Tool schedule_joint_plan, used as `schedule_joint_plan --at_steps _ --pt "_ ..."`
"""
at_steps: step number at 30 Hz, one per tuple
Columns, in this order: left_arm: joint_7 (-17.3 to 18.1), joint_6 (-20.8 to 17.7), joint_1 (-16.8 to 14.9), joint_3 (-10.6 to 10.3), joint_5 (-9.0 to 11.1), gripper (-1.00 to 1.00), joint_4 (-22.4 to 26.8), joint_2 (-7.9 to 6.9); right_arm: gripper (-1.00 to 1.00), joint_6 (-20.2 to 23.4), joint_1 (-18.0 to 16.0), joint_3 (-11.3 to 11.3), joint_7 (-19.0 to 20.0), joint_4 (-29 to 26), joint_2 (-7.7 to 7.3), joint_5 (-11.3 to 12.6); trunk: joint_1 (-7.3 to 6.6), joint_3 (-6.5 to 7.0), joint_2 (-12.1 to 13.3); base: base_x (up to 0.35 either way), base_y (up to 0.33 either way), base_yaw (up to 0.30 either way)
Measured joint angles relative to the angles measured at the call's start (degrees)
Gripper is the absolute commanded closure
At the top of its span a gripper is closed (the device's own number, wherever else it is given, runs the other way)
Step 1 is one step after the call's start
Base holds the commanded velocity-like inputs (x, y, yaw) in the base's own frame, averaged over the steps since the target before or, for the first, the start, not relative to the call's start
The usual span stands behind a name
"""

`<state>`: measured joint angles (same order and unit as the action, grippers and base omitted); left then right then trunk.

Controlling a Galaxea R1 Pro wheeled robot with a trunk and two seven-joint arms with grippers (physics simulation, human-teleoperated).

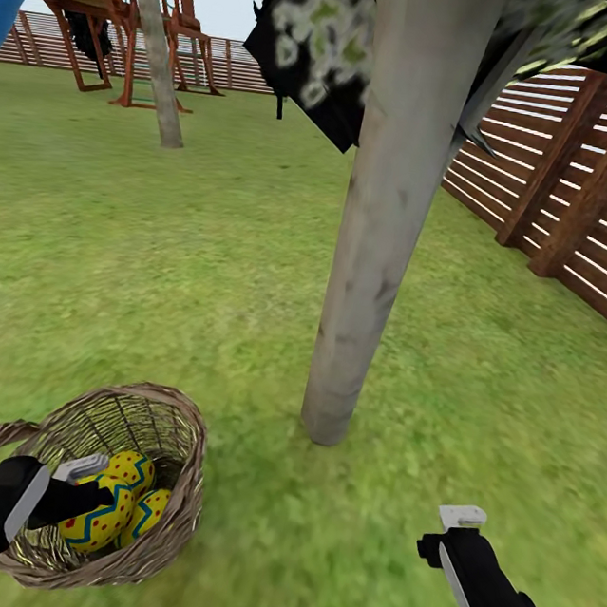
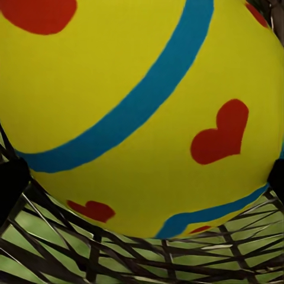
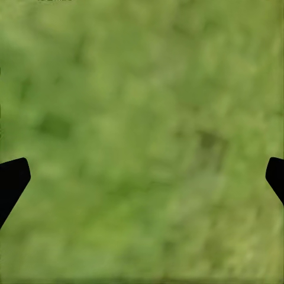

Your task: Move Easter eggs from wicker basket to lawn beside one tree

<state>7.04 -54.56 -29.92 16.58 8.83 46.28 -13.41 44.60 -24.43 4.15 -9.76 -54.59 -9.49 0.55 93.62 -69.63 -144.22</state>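
Brown see-through wicker basket (image 1: 92, 487) is seen at seven o'clock of the head view on the mottled green lawn (image 1: 154, 274), near the pale grey-tan tree trunk (image 1: 382, 218); yellow blue-zigzagged eggs (image 1: 133, 469) lie inside. The left gripper (image 1: 87, 495) is reached in. In the left wrist view, one egg (image 2: 136, 112) is flanked by black fingertips (image 2: 12, 177); whether it is clenched cannot be told. In the right wrist view, the right gripper (image 3: 142, 177) is spread wide over grass.
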Motion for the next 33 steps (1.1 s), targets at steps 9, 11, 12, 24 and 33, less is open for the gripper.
schedule_joint_plan --at_steps 9,11,12,24,33 --pt "-0.08 0.08 -0.01 0.00 0.02 1.00 0.00 0.04 -1.00 0.00 0.00 0.01 0.00 0.15 0.00 -0.01 0.00 0.00 0.00 0.000 0.000 0.000" --pt "-0.09 0.08 -0.03 0.00 0.01 1.00 0.00 0.04 -1.00 0.00 0.01 0.01 0.00 0.15 -0.01 0.00 0.00 0.00 0.00 0.000 0.000 0.000" --pt "-0.09 0.08 -0.02 0.00 0.04 1.00 0.00 0.00 -1.00 0.00 0.00 0.01 0.00 0.15 0.00 0.00 0.00 0.00 0.00 0.000 0.000 0.000" --pt "-0.09 0.06 -0.02 0.00 0.18 1.00 0.00 -0.02 -1.00 -0.02 0.01 -0.08 0.00 0.15 -0.02 0.04 0.00 0.00 0.00 0.000 0.000 0.000" --pt "0.01 -0.01 -0.01 0.00 0.18 1.00 0.00 0.06 -1.00 0.00 -0.01 -0.02 0.00 0.15 0.00 0.00 0.00 0.00 0.00 0.000 0.000 0.000"
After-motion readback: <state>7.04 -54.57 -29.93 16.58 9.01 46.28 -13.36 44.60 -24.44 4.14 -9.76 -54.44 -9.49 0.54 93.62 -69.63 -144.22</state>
